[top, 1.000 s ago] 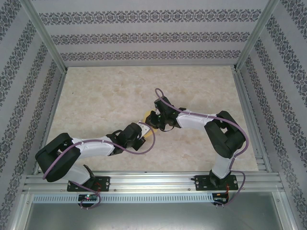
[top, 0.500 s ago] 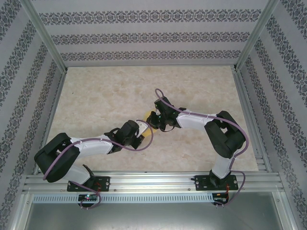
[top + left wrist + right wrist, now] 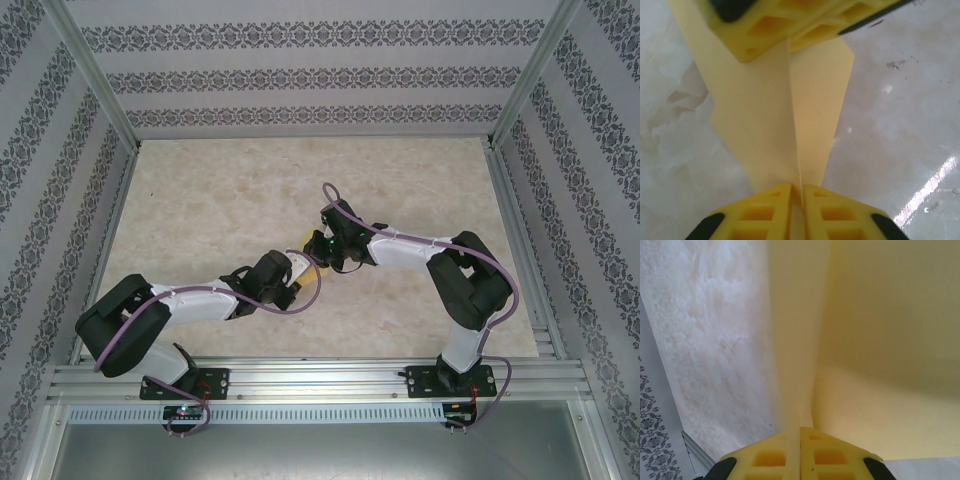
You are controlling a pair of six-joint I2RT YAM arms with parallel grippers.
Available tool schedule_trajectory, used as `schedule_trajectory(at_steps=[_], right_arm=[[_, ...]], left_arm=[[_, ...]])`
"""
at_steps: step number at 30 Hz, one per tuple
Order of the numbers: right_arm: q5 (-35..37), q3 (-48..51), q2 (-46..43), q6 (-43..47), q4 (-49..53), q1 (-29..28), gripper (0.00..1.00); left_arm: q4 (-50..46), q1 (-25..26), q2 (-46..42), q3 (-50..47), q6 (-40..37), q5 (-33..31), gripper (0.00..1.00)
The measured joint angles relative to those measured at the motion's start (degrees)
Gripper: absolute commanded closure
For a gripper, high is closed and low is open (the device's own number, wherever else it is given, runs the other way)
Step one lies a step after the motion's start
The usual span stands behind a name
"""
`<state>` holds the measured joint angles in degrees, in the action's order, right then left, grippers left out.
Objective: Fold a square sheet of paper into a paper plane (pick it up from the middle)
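The square sheet of paper (image 3: 775, 115) is yellow and folded, with a sharp central crease, narrowing toward my left gripper. It is held just above the marble table between the two arms. My left gripper (image 3: 801, 192) is shut on the crease at the near end. My right gripper (image 3: 800, 432) is shut on a folded edge of the sheet (image 3: 880, 340), and its yellow fingers (image 3: 790, 30) pinch the far end in the left wrist view. From above, only slivers of the yellow sheet (image 3: 309, 242) show between my left gripper (image 3: 300, 266) and my right gripper (image 3: 319, 250).
The beige marble tabletop (image 3: 220, 200) stretches free behind and to both sides of the grippers. Patterned walls (image 3: 300, 75) and aluminium frame rails (image 3: 300, 375) enclose it. Purple cables loop over both wrists.
The left wrist has drawn slightly back to the left and now leaves slightly more of the paper showing from above. The right arm has barely moved.
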<state>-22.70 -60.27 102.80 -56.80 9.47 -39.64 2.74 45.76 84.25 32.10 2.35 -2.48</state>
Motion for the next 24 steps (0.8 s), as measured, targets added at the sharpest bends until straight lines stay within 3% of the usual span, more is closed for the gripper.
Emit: schedule_trajectory(at_steps=[4,9,13,24], right_arm=[[0.0,0.0,0.0,0.0,0.2,0.0,0.87],[0.1,0.0,0.0,0.2,0.5,0.0,0.80],[1.0,0.0,-0.7,1.3,1.8,0.0,0.64],[3.4,2.6,-9.7,3.0,3.3,1.4,0.57]], left_arm=[[0.0,0.0,0.0,0.0,-0.2,0.0,0.98],[-0.1,0.0,0.0,0.0,-0.2,0.1,1.00],[0.0,-0.2,0.0,0.0,0.3,1.0,1.00],[1.1,-7.7,-1.2,-0.3,4.5,12.1,1.00]])
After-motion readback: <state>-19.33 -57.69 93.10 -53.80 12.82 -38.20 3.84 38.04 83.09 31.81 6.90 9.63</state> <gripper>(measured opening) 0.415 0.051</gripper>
